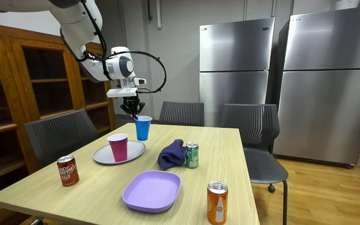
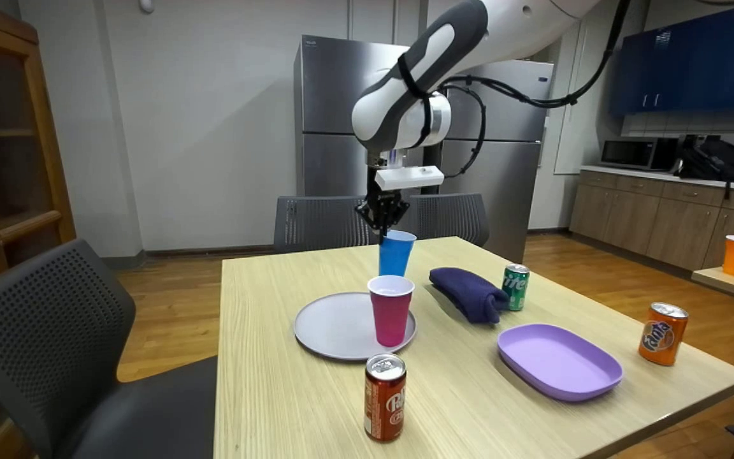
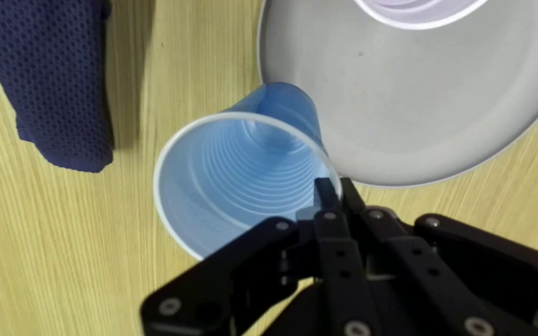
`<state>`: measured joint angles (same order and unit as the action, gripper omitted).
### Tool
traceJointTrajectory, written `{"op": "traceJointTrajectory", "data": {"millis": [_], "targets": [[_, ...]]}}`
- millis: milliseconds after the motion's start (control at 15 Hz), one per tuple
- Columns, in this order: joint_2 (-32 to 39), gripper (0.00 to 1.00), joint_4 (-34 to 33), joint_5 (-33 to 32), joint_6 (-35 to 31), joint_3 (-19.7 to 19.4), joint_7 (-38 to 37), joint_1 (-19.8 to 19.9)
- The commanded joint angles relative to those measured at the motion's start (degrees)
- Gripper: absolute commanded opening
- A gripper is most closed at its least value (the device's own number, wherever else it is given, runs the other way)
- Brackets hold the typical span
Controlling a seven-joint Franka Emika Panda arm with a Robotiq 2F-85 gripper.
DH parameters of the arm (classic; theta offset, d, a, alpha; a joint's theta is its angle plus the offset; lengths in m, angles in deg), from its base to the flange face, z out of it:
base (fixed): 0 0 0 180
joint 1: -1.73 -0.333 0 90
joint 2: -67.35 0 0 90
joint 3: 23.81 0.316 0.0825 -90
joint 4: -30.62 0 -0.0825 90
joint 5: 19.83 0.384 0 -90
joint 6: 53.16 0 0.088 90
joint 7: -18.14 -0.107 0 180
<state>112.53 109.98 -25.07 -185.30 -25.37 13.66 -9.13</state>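
Your gripper (image 3: pixel 337 187) pinches the blue cup (image 3: pixel 245 172) by its rim, one finger (image 3: pixel 326 192) inside; squeeze lightly, since thin walls likely flex, and mind the plate (image 3: pixel 414 107).

i see a blue cup (image 1: pixel 142 129), a black gripper (image 3: pixel 337 184), a magenta cup (image 2: pixel 391 315), white inside, a grey plate (image 2: pixel 335 325), a lilac tray (image 1: pixel 152 190) and a dotted navy cloth (image 3: pixel 59 84).

the pale table (image 1: pixel 220 147) carries a gray plate (image 1: pixel 137 150), purple dish (image 1: pixel 152 191), navy cloth (image 1: pixel 171 155) and three cans (image 1: pixel 192 156) (image 1: pixel 67 171) (image 1: pixel 217 203)
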Motion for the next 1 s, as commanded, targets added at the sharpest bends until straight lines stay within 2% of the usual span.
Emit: {"op": "traceJointTrajectory", "data": {"millis": [0, 467, 933], "targets": [[1.12, 0.01, -2.71, -3.0, 1.42, -0.41, -2.57, -2.6], [3.31, 0.01, -3.14, -4.65, 0.86, -0.58, -5.77, -5.36], [6.34, 0.01, -4.54, -4.36, 0.73, -0.88, -8.68, -6.08]]}}
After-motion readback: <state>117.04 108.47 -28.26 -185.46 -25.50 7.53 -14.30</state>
